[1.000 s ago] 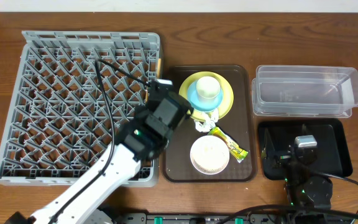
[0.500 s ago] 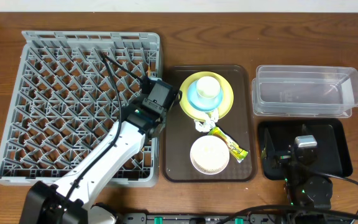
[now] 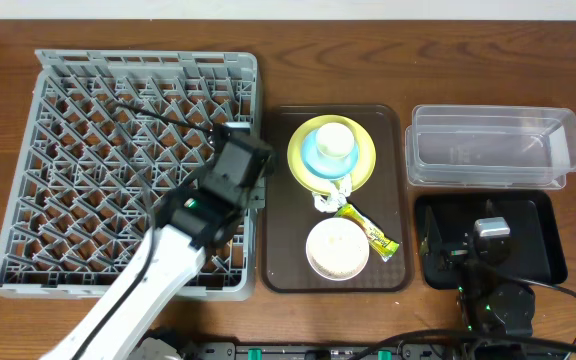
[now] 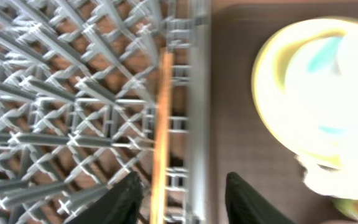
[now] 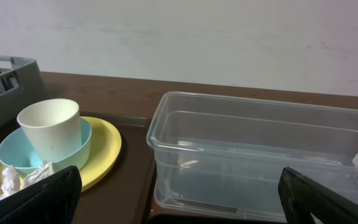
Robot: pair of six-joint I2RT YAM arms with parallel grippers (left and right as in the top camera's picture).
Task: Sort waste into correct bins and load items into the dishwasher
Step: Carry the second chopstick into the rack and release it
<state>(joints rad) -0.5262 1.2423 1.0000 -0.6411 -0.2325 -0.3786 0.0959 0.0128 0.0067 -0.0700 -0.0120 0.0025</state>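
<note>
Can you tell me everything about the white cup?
The white cup is plain, creamy white and smooth-looking, with no handle in sight. It stands upright, open end up, with nothing showing inside. It sits in the light blue bowl, which rests on the yellow-green plate on the brown tray.

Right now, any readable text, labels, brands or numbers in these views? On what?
Dark print on the snack wrapper: too small to read.
No markings visible on the dish rack, clear tub or black tray.
No legible text in any view.
</note>
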